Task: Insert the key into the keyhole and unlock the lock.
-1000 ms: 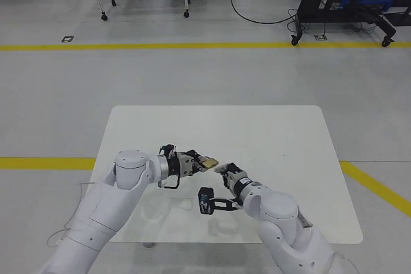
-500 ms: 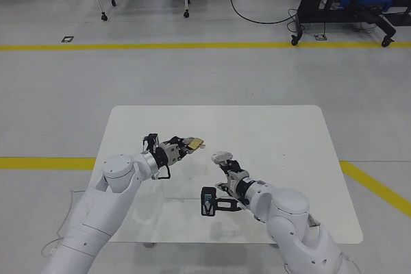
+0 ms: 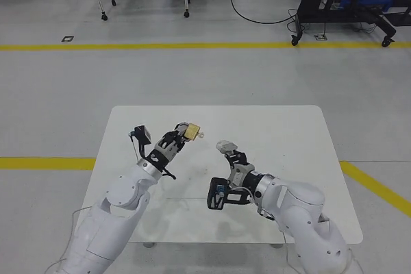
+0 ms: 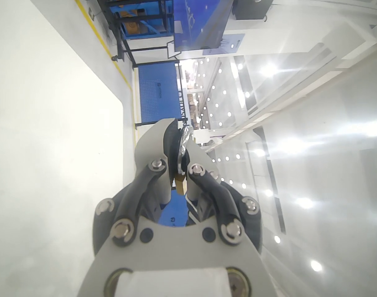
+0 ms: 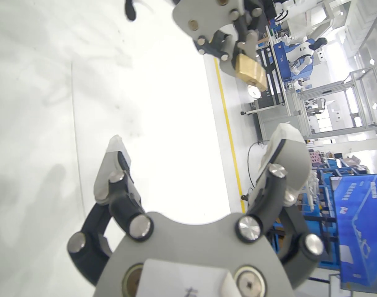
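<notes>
White table (image 3: 281, 137); left fingers (image 4: 151, 146) clamp lock (image 5: 249, 72), keyhole hidden; right fingers (image 5: 292, 152) apart.

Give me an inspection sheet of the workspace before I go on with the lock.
Surface: white table, with faint scuff marks in the right wrist view.
Job's things: brass lock held in the air over the table. A small silver piece at its free end is likely the key, but it is too small to confirm.
Clutter: nothing seen.
Pincers: left pincer shut on the lock at its shackle end. Right pincer open, holding nothing, apart from the lock.
Cables: black cable on the floor beyond the table.
Surroundings: yellow floor lines and a wheeled rack at the far side.
</notes>
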`<control>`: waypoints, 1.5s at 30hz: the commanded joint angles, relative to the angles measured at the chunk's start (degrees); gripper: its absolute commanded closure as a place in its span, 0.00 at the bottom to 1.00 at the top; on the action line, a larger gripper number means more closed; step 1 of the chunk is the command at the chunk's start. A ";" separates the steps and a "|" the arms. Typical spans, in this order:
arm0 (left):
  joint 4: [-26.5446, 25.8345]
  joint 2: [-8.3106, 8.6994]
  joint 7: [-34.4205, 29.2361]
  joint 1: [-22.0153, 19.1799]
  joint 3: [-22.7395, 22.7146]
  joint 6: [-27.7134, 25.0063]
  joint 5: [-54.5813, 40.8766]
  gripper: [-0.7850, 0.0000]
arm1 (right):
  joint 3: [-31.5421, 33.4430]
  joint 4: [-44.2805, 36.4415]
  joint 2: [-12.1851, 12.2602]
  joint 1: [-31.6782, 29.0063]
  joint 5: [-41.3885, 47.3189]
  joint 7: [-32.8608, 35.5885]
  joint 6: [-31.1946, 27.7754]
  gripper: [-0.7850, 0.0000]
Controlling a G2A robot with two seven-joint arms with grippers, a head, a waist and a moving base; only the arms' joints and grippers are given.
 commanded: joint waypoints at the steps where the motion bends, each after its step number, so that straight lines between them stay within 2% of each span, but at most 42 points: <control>1: 0.87 -0.13 -1.93 -0.56 0.43 -0.16 -0.15 1.00 | 1.04 -0.03 0.15 -0.08 1.66 -0.99 -0.53 0.24; 2: 1.48 -0.24 -3.18 -0.86 0.83 -1.06 0.13 1.00 | 1.64 0.00 0.22 -0.19 2.68 -1.53 -0.45 0.35; 4: 2.31 -0.40 -3.89 -1.06 1.43 -2.80 1.07 1.00 | 2.14 0.14 0.30 -0.26 3.78 -1.90 -0.33 0.51; 6: 3.19 -0.71 -3.47 -1.12 2.01 -5.04 1.38 1.00 | 2.47 0.25 0.37 -0.11 4.60 -1.95 -0.17 0.52; 9: 4.62 -1.11 -4.09 -1.69 2.76 -5.53 0.71 1.00 | 2.43 0.33 0.45 0.10 5.16 -1.76 0.14 0.54; 13: 5.66 -1.49 -5.05 -2.46 3.64 -5.12 1.40 1.00 | 1.92 0.49 0.40 0.31 4.73 -0.51 3.45 0.55; 21: 5.60 -1.86 -6.76 -2.49 3.67 -4.69 1.50 1.00 | -0.68 1.94 0.26 1.96 3.61 1.70 5.56 0.57; 29: 5.25 -1.96 -8.90 -2.25 2.67 -3.81 0.75 1.00 | -2.76 2.97 0.00 3.19 2.10 5.04 8.50 0.64; 32: 5.11 -2.01 -9.21 -2.09 2.39 -3.60 0.74 1.00 | -3.38 3.21 -0.05 3.47 1.73 5.88 8.89 0.76; 34: 5.05 -2.06 -9.27 -2.02 2.26 -3.42 0.88 1.00 | -3.66 3.34 -0.09 3.62 1.83 6.16 9.14 0.96; 35: 5.00 -2.08 -9.30 -1.99 2.19 -3.35 0.93 1.00 | -3.76 3.38 -0.09 3.70 1.75 6.28 9.19 1.00; 45: 4.67 -2.37 -8.80 -1.71 1.63 -3.37 1.62 1.00 | -3.56 3.79 0.00 3.90 3.54 6.56 8.13 1.00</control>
